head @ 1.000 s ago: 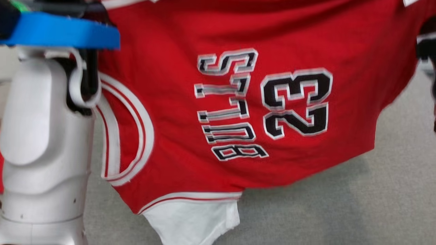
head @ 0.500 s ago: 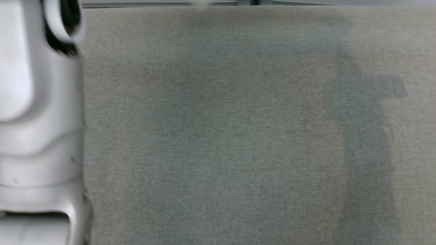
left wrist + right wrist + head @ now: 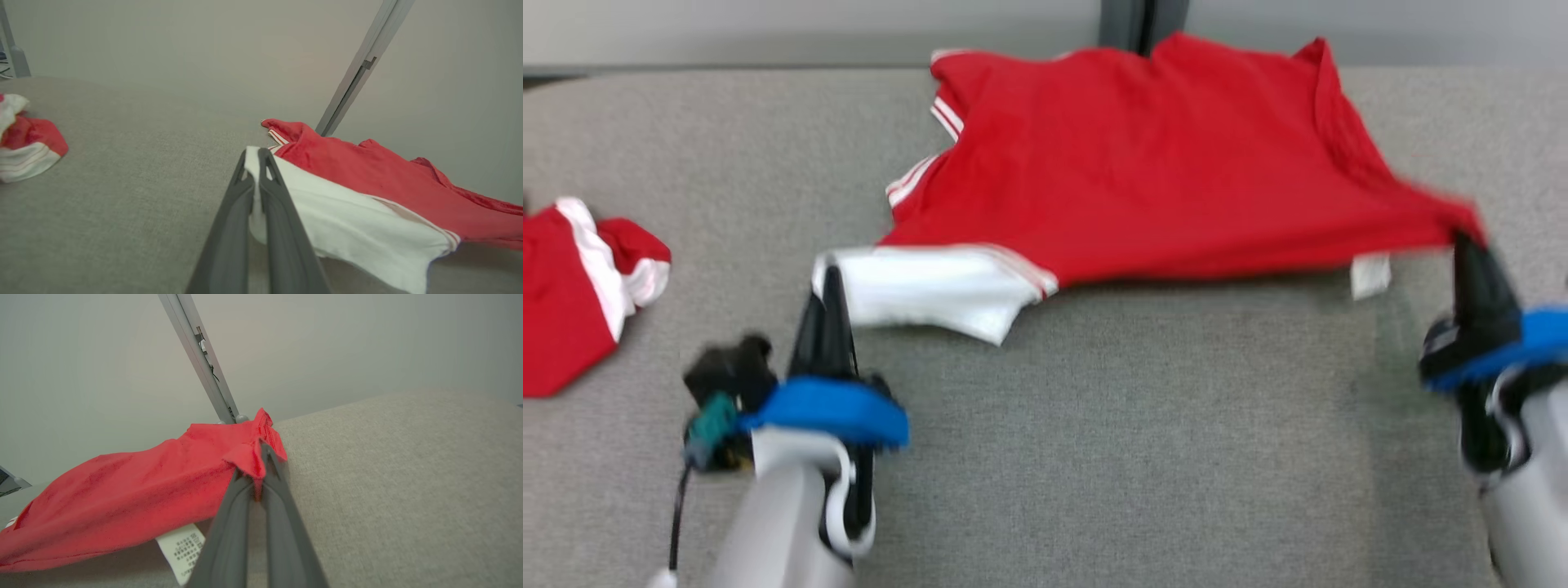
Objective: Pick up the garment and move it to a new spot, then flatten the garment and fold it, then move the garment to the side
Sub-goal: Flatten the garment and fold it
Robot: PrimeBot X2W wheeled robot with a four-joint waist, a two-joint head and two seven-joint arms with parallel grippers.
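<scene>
– Where the head view blurs toward its right edge, what can we read of the right hand (image 3: 1466,245)?
– We read its two dark fingers pressed together on the near red corner of the garment (image 3: 1160,163). The right wrist view confirms this: red cloth is bunched between the fingertips. The frame's right edge cuts off the forearm.
– And the left hand (image 3: 832,282)?
– It is likewise closed, pinching the corner of the garment's white panel. In the left wrist view we see white fabric caught between the two fingertips.
– Where does the garment lie?
– It is spread over the far middle of the grey worktop (image 3: 1135,425). Its near edge is held just off the surface between the two hands. Its far edge reaches the back rim in front of a grey post (image 3: 1142,20). Plain red faces up; the underside is hidden from us.
– What else is hard to make out?
– A white label (image 3: 1370,275) hangs from the near hem. Its print shows in the right wrist view but is too small to read. A second red-and-white cloth (image 3: 572,294) lies crumpled well apart at the worktop's left, cut by the frame edge. We cannot tell what kind of piece it is.
</scene>
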